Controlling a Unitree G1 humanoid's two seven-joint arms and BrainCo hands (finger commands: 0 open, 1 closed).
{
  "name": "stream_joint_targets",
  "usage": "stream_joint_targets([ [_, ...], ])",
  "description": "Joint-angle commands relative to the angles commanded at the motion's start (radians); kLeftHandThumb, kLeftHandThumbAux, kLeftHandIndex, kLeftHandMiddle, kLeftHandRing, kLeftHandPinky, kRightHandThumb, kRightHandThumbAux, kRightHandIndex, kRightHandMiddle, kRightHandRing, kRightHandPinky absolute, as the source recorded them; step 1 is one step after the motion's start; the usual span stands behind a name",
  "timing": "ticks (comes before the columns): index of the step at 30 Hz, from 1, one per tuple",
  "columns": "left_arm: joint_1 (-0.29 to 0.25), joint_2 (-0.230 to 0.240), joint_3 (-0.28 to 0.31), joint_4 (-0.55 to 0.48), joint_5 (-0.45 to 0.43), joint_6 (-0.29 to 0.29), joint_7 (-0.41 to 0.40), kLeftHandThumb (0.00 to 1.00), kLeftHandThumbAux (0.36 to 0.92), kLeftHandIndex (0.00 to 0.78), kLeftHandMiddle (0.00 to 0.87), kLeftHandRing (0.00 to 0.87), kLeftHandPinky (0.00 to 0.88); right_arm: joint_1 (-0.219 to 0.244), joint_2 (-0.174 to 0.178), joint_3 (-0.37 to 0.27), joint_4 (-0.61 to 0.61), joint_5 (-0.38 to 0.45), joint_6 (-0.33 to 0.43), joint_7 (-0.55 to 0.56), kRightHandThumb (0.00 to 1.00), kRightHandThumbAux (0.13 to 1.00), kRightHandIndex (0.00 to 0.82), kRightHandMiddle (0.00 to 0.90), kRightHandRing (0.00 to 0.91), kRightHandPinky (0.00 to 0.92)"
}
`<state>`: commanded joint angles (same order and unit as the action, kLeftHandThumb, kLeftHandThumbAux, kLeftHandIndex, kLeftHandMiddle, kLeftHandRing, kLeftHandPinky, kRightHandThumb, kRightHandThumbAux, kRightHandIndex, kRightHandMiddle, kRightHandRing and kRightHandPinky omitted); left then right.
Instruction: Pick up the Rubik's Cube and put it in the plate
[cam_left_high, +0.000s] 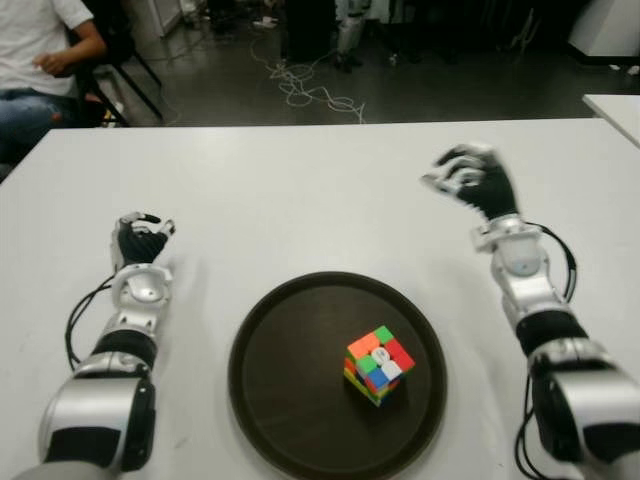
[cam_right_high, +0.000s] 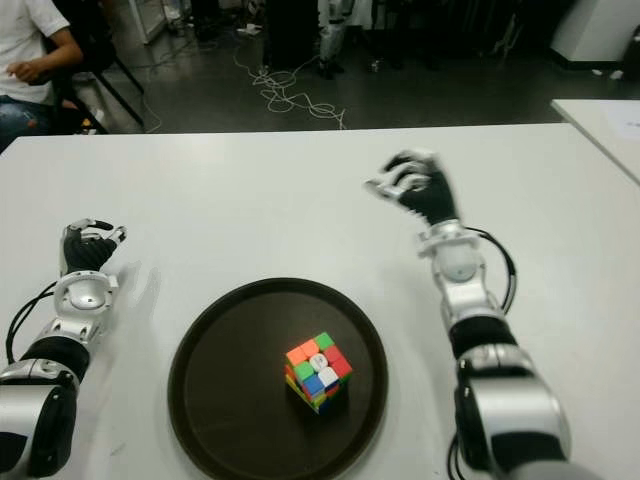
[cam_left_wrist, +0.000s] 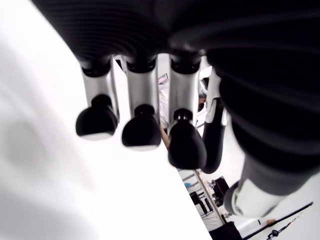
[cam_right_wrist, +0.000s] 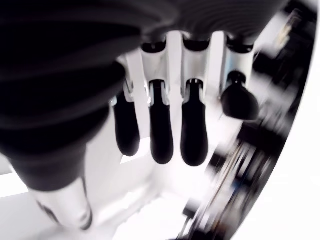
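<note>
Nearest the camera, one round dark plate (cam_left_high: 270, 400) is seen on one white table (cam_left_high: 300, 190), with one Rubik's Cube (cam_left_high: 379, 363) lying inside it, right of the plate's centre. Two hands are counted: the right hand (cam_left_high: 468, 178) is raised beyond the plate's right side, fingers (cam_right_wrist: 161, 135) curled and nothing held. The left hand (cam_left_high: 140, 240) shows left of the plate, fingers (cam_left_wrist: 141, 131) relaxed and empty; one seated person (cam_left_high: 40, 60) is noted at the far left.

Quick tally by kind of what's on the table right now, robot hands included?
Rubik's Cube: 1, in the plate
Plate: 1
Robot hands: 2, left hand and right hand, both holding nothing
Total: 4
</note>
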<state>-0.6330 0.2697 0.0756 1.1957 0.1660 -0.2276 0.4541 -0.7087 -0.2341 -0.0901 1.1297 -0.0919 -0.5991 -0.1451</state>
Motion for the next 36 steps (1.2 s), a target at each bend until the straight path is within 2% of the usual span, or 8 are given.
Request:
stream_joint_targets([
  [2, 0.001, 0.001, 0.000, 0.001, 0.000, 0.000, 0.000, 0.711, 0.703, 0.442, 0.815, 0.818, 0.813, -0.006, -0.001, -0.006, 0.035, -0.002, 0.004, -0.019, 0.066, 0.775, 0.559, 0.741, 0.784, 0.777],
  [3, 0.001, 0.002, 0.001, 0.001, 0.000, 0.001, 0.000, 0.711, 0.703, 0.442, 0.817, 0.819, 0.813, -0.008, -0.002, -0.011, 0.053, -0.002, 0.009, -0.028, 0.056, 0.776, 0.527, 0.670, 0.705, 0.665],
  [5, 0.000, 0.003, 0.001, 0.003, -0.001, 0.003, 0.003, 0.710, 0.703, 0.442, 0.819, 0.820, 0.813, -0.009, -0.019, -0.033, 0.102, 0.009, 0.045, -0.050, 0.037, 0.778, 0.482, 0.583, 0.613, 0.547],
  [7, 0.000, 0.005, 0.001, 0.005, 0.000, 0.003, 0.003, 0.711, 0.702, 0.443, 0.822, 0.822, 0.814, -0.012, -0.035, -0.054, 0.136, 0.021, 0.078, -0.060, 0.015, 0.790, 0.374, 0.425, 0.442, 0.378],
  [10, 0.001, 0.008, 0.000, 0.006, 0.001, -0.002, 0.001, 0.711, 0.703, 0.443, 0.822, 0.822, 0.812, -0.025, -0.038, -0.072, 0.162, 0.029, 0.123, -0.073, 0.004, 0.786, 0.268, 0.285, 0.276, 0.214],
  [13, 0.004, 0.008, -0.001, 0.006, 0.002, -0.006, -0.001, 0.711, 0.703, 0.442, 0.821, 0.821, 0.809, -0.037, -0.028, -0.079, 0.172, 0.031, 0.156, -0.086, 0.001, 0.762, 0.207, 0.205, 0.181, 0.128],
  [20, 0.007, 0.007, -0.003, 0.003, 0.003, -0.012, 0.006, 0.711, 0.703, 0.442, 0.819, 0.815, 0.798, -0.051, -0.015, -0.080, 0.181, 0.024, 0.210, -0.097, 0.000, 0.699, 0.116, 0.071, 0.029, 0.023],
  [36, 0.017, 0.011, 0.003, 0.001, -0.006, -0.024, -0.013, 0.713, 0.701, 0.442, 0.810, 0.811, 0.800, -0.026, -0.008, -0.010, 0.174, -0.050, 0.209, -0.113, 0.000, 0.661, 0.072, 0.029, 0.000, 0.001],
])
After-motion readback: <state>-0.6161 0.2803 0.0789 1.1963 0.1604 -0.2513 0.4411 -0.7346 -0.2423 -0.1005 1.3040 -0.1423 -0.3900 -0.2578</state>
